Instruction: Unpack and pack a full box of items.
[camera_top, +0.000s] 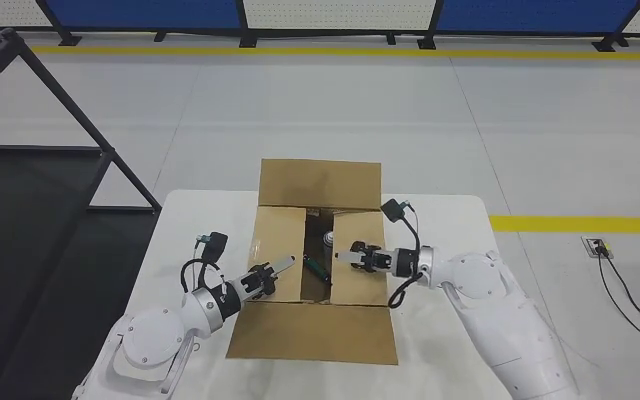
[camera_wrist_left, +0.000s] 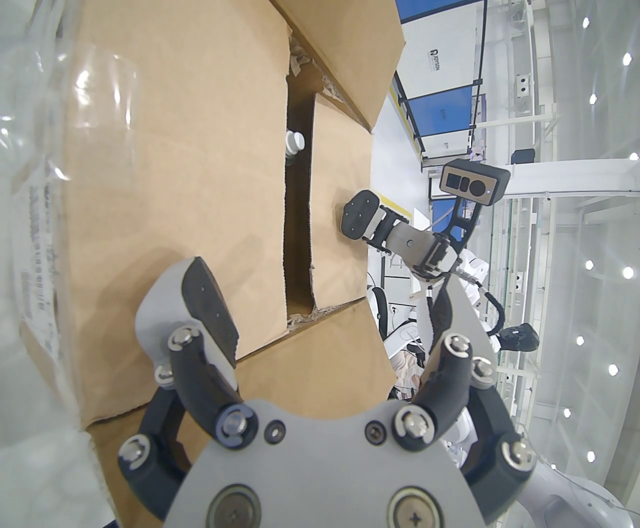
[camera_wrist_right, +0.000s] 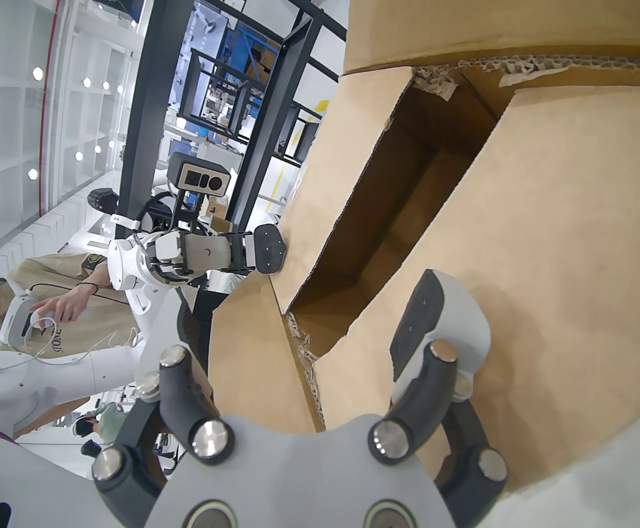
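Top view shows the cardboard box (camera_top: 320, 190) in the middle of the white table (camera_top: 440, 215), its two side flaps nearly shut above a white-capped bottle (camera_top: 327, 238), with the left gripper (camera_top: 272, 275) and right gripper (camera_top: 352, 253) each over one flap, fingers apart.

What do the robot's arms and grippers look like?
The left arm and right arm have glossy white shells, with black cables looped at the wrists. The left gripper and right gripper match: grey base plate, black linkages with silver screws, white fingers faced with black pads.
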